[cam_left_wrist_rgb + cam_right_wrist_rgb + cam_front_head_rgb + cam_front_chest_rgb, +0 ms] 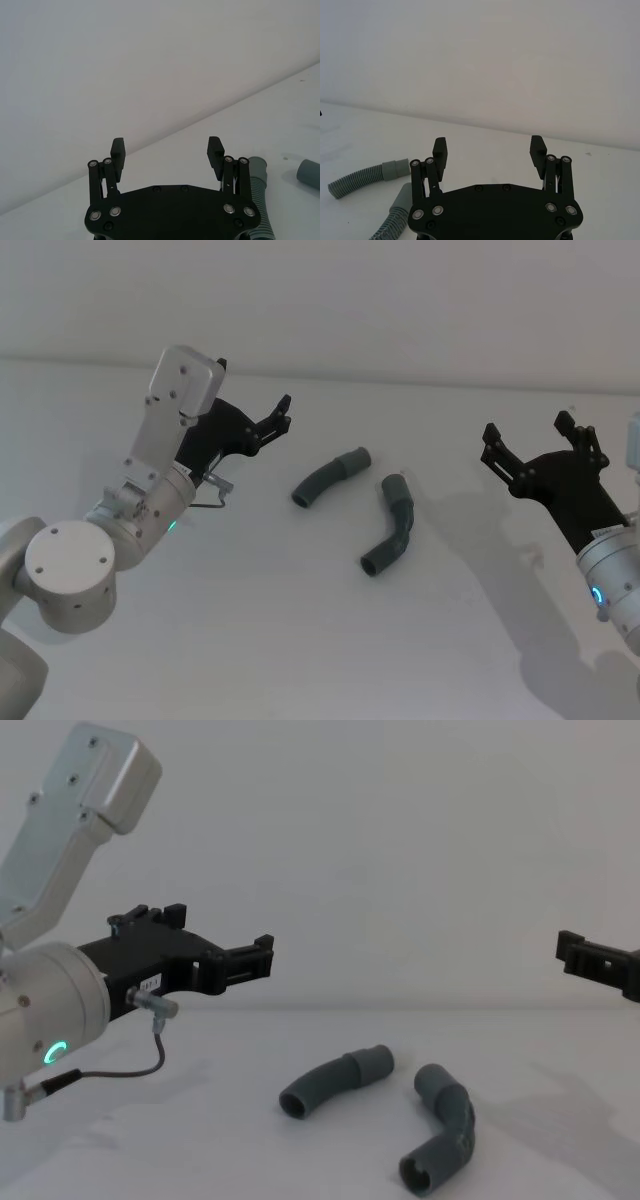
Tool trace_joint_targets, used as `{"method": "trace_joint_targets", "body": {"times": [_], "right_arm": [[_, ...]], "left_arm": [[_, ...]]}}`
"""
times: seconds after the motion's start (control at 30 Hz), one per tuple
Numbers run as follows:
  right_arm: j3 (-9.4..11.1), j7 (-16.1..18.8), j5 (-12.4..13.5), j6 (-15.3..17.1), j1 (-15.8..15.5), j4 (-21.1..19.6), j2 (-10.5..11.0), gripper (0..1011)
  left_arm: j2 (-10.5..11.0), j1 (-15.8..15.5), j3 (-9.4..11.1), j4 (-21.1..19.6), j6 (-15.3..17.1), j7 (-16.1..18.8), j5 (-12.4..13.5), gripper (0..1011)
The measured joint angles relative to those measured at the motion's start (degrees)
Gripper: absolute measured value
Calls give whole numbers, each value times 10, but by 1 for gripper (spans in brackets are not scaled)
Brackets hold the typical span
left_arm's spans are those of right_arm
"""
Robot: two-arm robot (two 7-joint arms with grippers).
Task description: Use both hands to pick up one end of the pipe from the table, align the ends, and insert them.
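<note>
Two dark grey bent pipe pieces lie apart on the white table [250,640]. The left piece [330,478] [335,1082] and the right piece [393,525] [440,1132] have their smooth end cuffs [352,458] [393,485] near each other at the far side. My left gripper [284,413] [167,146] hovers open and empty above the table, left of the left piece [257,187]. On the other side, well clear of the right piece, my right gripper [528,428] [489,146] also hangs open and empty. The right wrist view shows both pieces [365,176] [395,215] beyond it.
A pale grey wall [400,300] rises behind the table. A thin cable loop [150,1050] hangs from my left wrist. Bare table surface lies around and in front of both pieces.
</note>
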Motion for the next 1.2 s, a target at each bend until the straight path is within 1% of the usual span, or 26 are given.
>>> {"method": "trace_joint_targets", "body": {"times": [1.2], "right_arm": [[0,0,0,0,0,0,0,1004]], "left_arm": [[0,0,0,0,0,0,0,1000]]}}
